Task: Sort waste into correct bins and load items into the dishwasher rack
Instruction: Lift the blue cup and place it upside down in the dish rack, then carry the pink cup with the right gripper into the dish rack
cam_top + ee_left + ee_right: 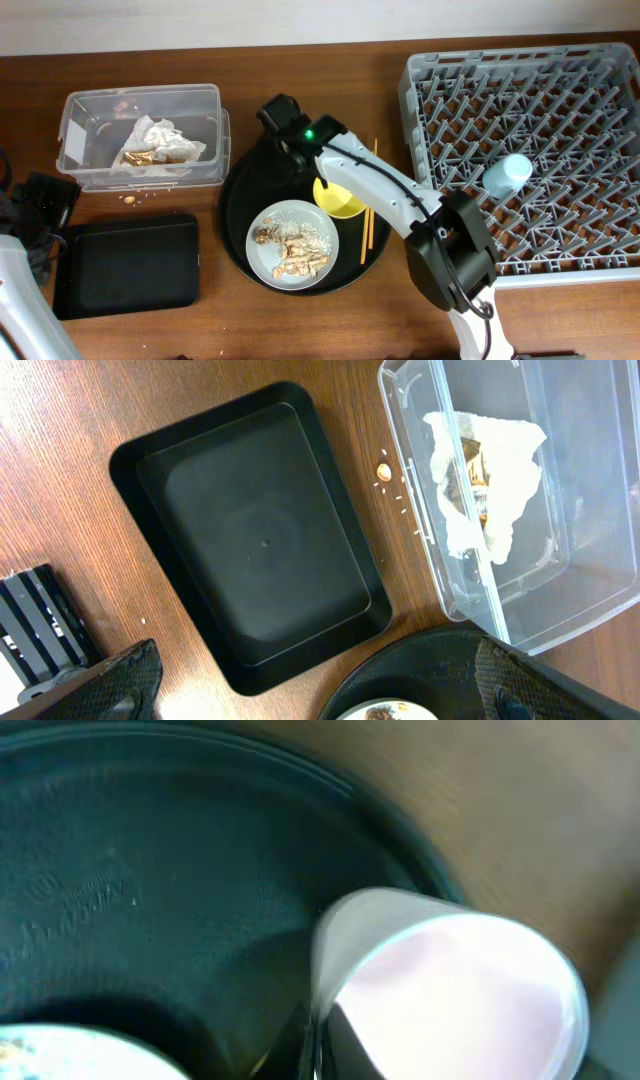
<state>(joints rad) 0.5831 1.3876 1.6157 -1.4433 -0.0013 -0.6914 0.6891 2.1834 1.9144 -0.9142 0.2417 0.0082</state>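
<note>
the pink cup is held by the right gripper over the round black tray's upper edge, its mouth facing the lower right of the right wrist view. the chopsticks run top to bottom. the napkin lies in the clear tub, food scraps on the plate, the light-blue cup in the rack. the left gripper has wide jaws; the right gripper's are shut on the pink cup.

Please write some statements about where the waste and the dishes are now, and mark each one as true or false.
1. The light-blue cup is in the dishwasher rack. True.
2. The crumpled napkin lies in the shallow rectangular tray. False: the napkin lies in the clear tub; the black rectangular tray holds nothing.
3. The plate carries food scraps. True.
4. The chopsticks are in the rack. False: the chopsticks lie on the round black tray, beside the yellow bowl.
</note>
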